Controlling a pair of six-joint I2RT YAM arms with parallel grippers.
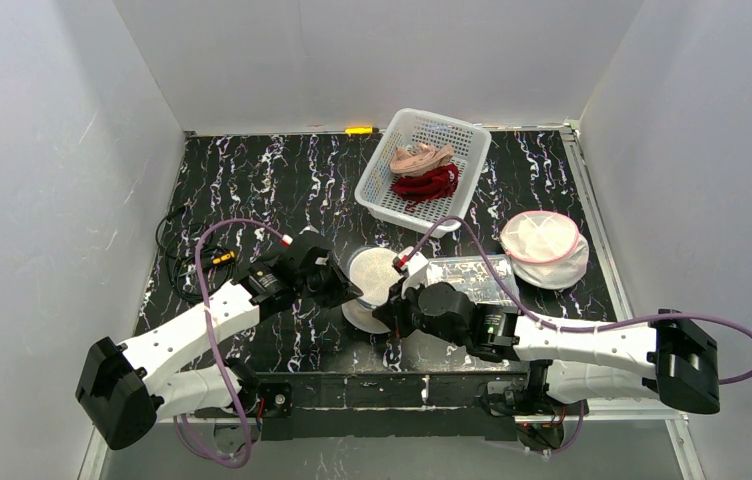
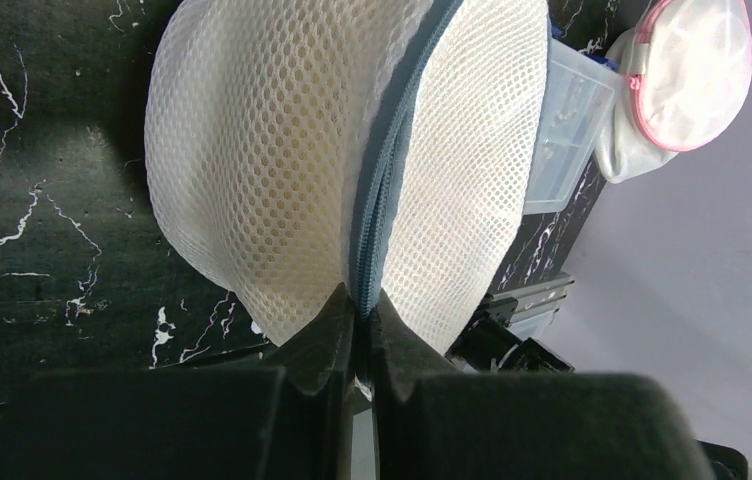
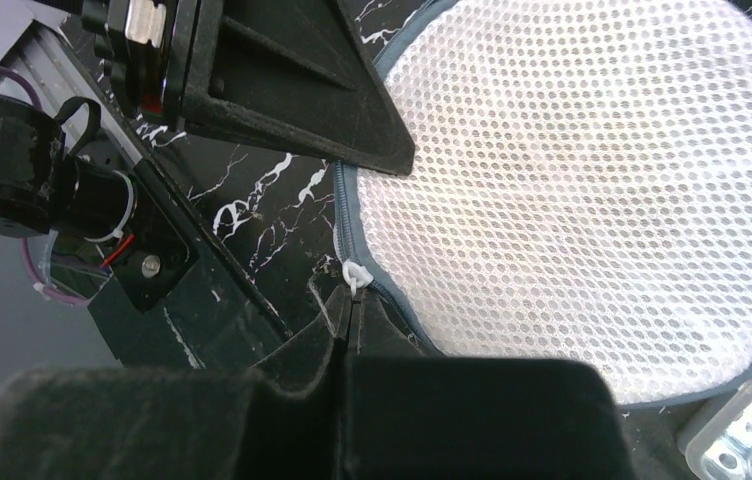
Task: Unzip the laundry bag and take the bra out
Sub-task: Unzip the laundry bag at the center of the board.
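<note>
A round white mesh laundry bag (image 1: 372, 280) with a grey-blue zipper (image 2: 377, 190) sits between my two arms near the table's front. My left gripper (image 2: 360, 305) is shut on the zipper seam at the bag's edge. In the right wrist view the bag (image 3: 592, 190) fills the upper right, and my right gripper (image 3: 352, 297) is shut on the small white zipper pull (image 3: 355, 275) at the bag's rim. The bra is hidden inside the bag.
A white basket (image 1: 384, 190) with pink and red garments stands at the back. A second mesh bag with pink trim (image 1: 544, 245) lies at the right. A clear plastic box (image 1: 472, 275) sits beside the held bag. A cable coil (image 1: 187, 250) lies at the left.
</note>
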